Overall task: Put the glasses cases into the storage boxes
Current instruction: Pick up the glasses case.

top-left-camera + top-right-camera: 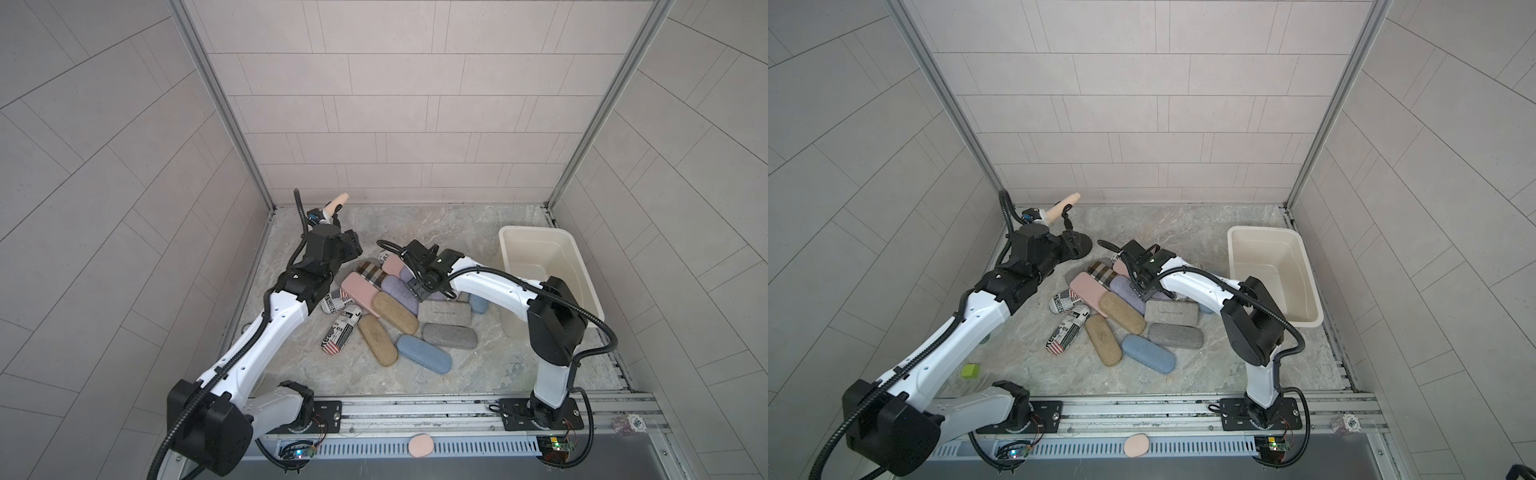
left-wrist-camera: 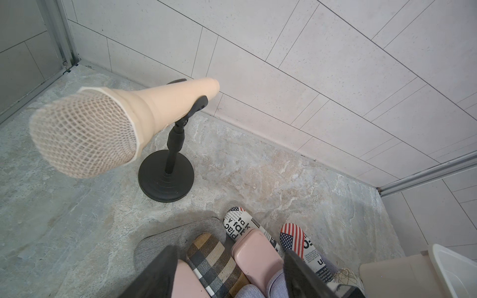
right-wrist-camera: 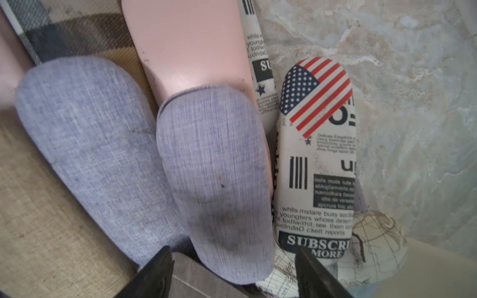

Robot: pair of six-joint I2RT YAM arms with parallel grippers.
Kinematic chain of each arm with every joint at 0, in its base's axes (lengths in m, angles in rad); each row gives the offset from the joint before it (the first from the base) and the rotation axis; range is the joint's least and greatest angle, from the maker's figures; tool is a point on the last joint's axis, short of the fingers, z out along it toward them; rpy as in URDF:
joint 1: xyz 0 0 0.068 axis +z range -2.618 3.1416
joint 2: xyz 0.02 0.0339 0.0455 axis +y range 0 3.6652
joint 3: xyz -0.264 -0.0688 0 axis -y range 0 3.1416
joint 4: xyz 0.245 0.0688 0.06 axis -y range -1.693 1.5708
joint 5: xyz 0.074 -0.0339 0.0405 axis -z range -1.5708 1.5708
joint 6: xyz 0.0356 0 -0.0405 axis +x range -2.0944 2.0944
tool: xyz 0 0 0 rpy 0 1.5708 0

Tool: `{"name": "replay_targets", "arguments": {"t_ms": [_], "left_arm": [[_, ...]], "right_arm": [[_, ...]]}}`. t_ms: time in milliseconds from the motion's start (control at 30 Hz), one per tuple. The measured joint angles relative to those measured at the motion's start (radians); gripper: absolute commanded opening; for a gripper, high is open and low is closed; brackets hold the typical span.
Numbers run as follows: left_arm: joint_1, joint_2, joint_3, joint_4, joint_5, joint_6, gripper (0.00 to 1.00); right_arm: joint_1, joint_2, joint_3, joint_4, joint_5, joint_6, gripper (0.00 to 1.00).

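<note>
Several glasses cases lie heaped mid-floor: pink (image 1: 359,291), plaid (image 1: 372,272), lavender (image 1: 399,291), tan (image 1: 395,312), grey (image 1: 449,334), light blue (image 1: 424,354) and newspaper-print (image 1: 343,328). The cream storage box (image 1: 536,230) stands at the right with no case showing inside. My right gripper (image 3: 232,271) is open low over the heap, the end of a lavender case (image 3: 214,167) lying between its fingers without touching them. My left gripper (image 2: 229,271) is open above the heap's far left end, over the plaid case (image 2: 214,258) and a pink case (image 2: 255,255).
A pink microphone (image 2: 85,134) on a black stand (image 2: 166,175) rises right beside the left gripper, near the back left corner. A small pink oval pad (image 1: 421,445) lies on the front rail. A green block (image 1: 970,370) sits under the left arm. Walls enclose three sides.
</note>
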Motion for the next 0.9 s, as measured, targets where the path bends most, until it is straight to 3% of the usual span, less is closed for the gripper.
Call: {"name": "replay_targets", "arguments": {"t_ms": [200,333,567,900], "left_arm": [[0.008,0.0,-0.001,0.005,0.018,-0.005,0.72],[0.015,0.0,-0.001,0.009,0.026,-0.005,0.72],[0.018,0.0,-0.001,0.012,0.037,-0.005,0.72],[0.021,0.0,-0.002,0.014,0.051,-0.006,0.72]], "right_arm": [[-0.019,0.042,0.024,0.018,-0.054,-0.025,0.85],[-0.019,0.072,0.026,0.035,-0.069,-0.031,0.85],[-0.019,0.096,0.029,0.071,-0.035,-0.026,0.67],[-0.019,0.099,0.025,0.088,-0.013,-0.029,0.61]]}}
